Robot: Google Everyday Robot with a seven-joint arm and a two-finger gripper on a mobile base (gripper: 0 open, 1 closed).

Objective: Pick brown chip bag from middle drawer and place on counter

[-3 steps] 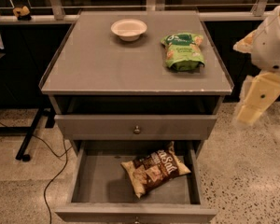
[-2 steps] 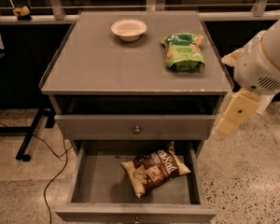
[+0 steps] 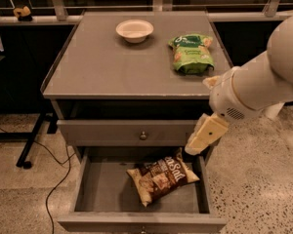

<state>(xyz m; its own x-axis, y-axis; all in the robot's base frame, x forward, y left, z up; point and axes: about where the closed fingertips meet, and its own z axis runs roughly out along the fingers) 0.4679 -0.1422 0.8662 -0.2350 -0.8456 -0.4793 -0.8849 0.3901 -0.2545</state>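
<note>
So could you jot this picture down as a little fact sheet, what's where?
Brown chip bag: lies tilted in the open middle drawer, towards its right
Middle drawer: pulled out, floor bare left of the bag
Counter: white bowl at the back, green snack bag on the right
Upper drawer: shut
Tool: above the open drawer's right back corner, close over the bag
Status: bag not yet picked up

Our arm (image 3: 268, 72) slants down from the upper right, white and thick — its rounded wrist (image 3: 234, 99) sits just above our cream gripper (image 3: 199, 141), which hangs tilted down and leftward.
</note>
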